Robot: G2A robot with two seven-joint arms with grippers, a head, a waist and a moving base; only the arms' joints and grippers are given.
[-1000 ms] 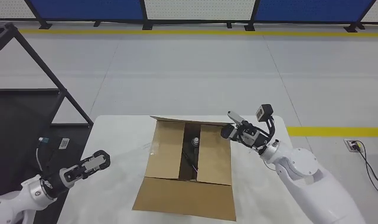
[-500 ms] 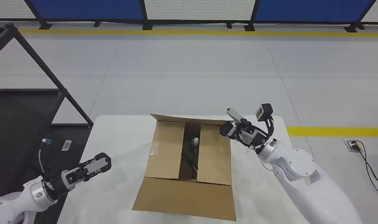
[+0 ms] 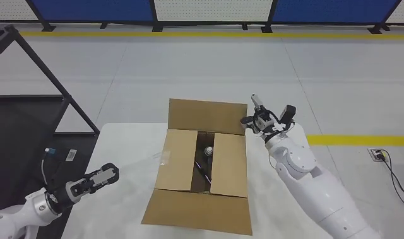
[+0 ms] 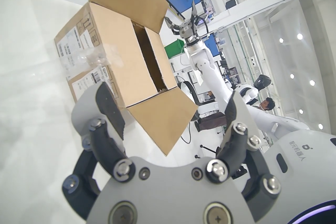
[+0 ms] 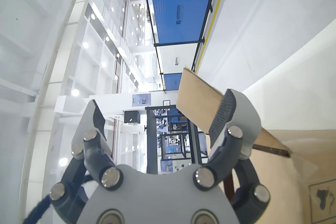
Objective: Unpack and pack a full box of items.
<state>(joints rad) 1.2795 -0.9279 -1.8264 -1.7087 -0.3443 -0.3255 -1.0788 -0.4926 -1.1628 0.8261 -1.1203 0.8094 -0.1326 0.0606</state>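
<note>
White table [image 3: 126, 144], grey floor and blue panels behind. Left gripper [image 3: 111, 171] is held above the table's left side, fingers spread wide, holding nothing, well apart from the box [image 4: 86, 51].

Box is mid-table; by my reading the unpacking is not yet begun. Near flap [image 3: 197, 214] lies flat toward the robot. Two side flaps [image 3: 178, 160] are folded over the top with a dark slot between them. In the slot, a white-capped item [image 3: 207, 152].

Far flap [image 3: 207, 116] leans open away from the robot, long axis running left to right. Right gripper [image 3: 250, 111] is at that flap's right corner, wide open, gripping nothing. In the wrist view the flap runs past one finger [image 5: 223, 114]; touching or just behind, I cannot tell.

The right-hand side flap lies just on the robot's side of this gripper, its hinge running away from the robot. The right arm is much the nearer to it.
</note>
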